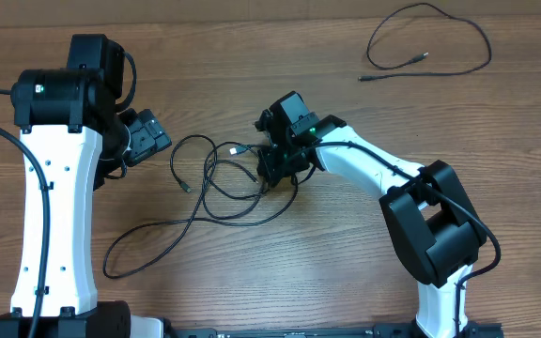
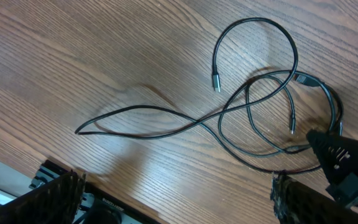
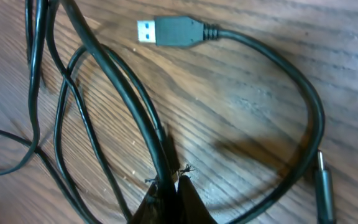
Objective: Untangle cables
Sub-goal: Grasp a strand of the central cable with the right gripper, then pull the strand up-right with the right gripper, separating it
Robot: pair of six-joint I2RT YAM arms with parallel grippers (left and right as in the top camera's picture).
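Tangled thin black cables (image 1: pixel 216 183) lie mid-table, with overlapping loops and a long tail toward the front left. My right gripper (image 1: pixel 272 172) is down at the tangle's right side, shut on one black cable (image 3: pixel 143 118). In the right wrist view a USB plug (image 3: pixel 169 30) with a silvery tip lies just beyond the fingertips (image 3: pixel 173 183). My left gripper (image 1: pixel 146 138) hovers left of the tangle, open and empty; its view shows the loops (image 2: pixel 253 93) and the right gripper (image 2: pixel 344 155). A separate cable (image 1: pixel 430 42) lies at the back right.
My left arm's white link (image 1: pixel 54 216) stands over the left side of the wooden table (image 1: pixel 346 272). My right arm (image 1: pixel 421 207) reaches in from the front right. Thicker black arm wires run along both arms.
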